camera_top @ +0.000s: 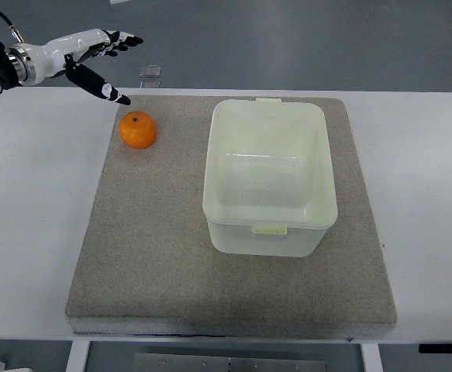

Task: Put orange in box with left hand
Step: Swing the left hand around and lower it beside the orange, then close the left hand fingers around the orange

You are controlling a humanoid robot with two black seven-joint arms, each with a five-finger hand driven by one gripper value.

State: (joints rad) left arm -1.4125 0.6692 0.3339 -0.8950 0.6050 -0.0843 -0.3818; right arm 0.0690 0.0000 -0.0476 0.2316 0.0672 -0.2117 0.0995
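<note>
The orange (137, 129) is seen resting near the far left corner of the grey mat (148, 256), just left of the empty plastic box (269, 177). The left hand (94, 60) is held above and behind it, fingers spread and empty, apparently poised for a grasp.

L hand (94, 58) spread above orange (138, 129), box (269, 180) empty

White table (419, 155), grey floor (288, 39)
</note>
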